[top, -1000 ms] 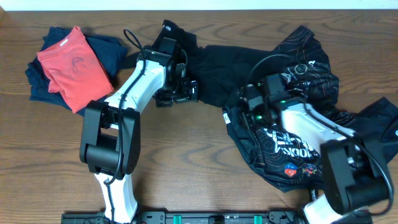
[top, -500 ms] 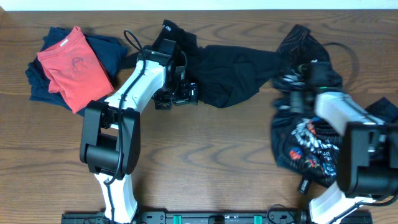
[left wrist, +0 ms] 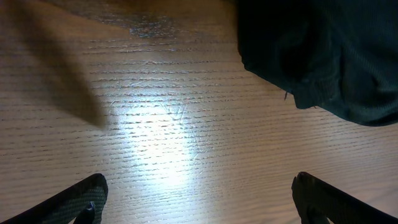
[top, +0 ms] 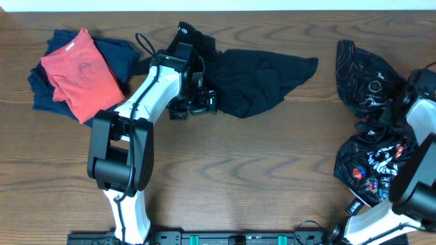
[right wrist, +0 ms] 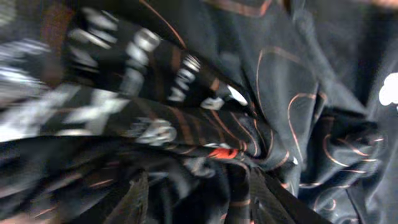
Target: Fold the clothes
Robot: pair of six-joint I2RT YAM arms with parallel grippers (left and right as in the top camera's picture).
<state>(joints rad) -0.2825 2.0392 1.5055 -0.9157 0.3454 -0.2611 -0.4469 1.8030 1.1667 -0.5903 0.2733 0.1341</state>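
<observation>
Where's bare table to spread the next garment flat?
Widest bare patch: the table's front middle, bordered by the left arm, the plain black garment behind it and the printed dark garments at right. Crowded: the far-left corner, where a red shirt lies on navy clothes, and the right edge under the right arm.

my right arm (top: 417, 102) has swung from the middle of the counter (top: 272, 177) out to its right edge. the dark printed clothes (top: 364, 78) went along with it and now sit bunched in two heaps there. they've come off the plain black garment (top: 266, 78), whose right end now lies bare, and the wood they covered shows.
</observation>
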